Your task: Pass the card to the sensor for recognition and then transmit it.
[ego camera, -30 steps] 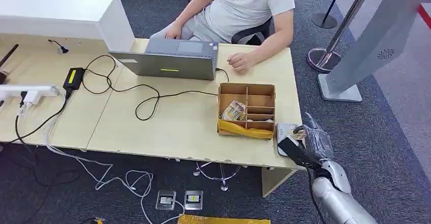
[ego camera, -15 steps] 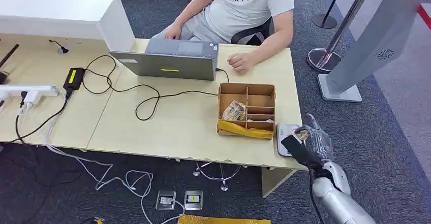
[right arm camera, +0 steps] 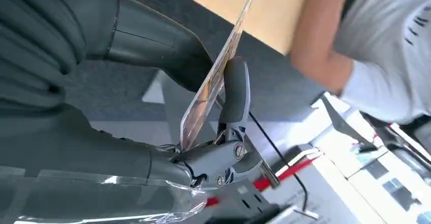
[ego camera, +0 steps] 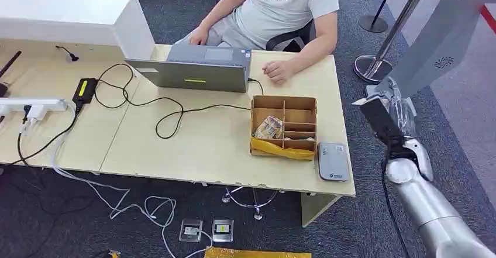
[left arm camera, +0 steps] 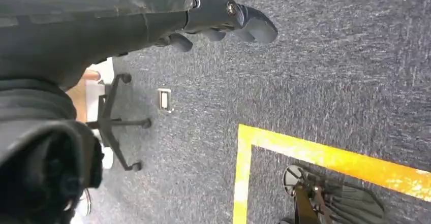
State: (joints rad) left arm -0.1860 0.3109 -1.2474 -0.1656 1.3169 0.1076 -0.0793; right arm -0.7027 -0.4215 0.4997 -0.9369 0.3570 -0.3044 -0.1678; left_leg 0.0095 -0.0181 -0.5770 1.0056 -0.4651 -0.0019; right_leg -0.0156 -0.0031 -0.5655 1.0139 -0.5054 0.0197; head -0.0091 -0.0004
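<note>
Card (right arm camera: 216,74) — thin, seen edge-on in the right wrist view, pinched between the thick thumb and a dark finger (right arm camera: 235,89) of the right hand (ego camera: 391,110). Print on its face cannot be read at that angle. The head view shows that hand raised off the desk's right end, out over the carpet, well apart from the card reader (ego camera: 333,161). The height and outward reach suggest the scan step is done and the card is being offered for hand-over; that is a judgement, not something seen.

Card reader — grey, flat on the desk (ego camera: 205,147) near its front right corner, just beside the cardboard divider box (ego camera: 284,127), nothing on it.

Divider box — one compartment holds a crumpled packet (ego camera: 269,127); contents of the others are too small to tell.

Person (ego camera: 281,12) — seated behind the laptop (ego camera: 193,71), one hand resting on the desk; head cut off by the frame.

Left hand (left arm camera: 223,18) — hangs over the carpet, fingers loosely extended, holding nothing.

Grey kiosk stand (ego camera: 433,53) — behind the right hand, top cut off.
</note>
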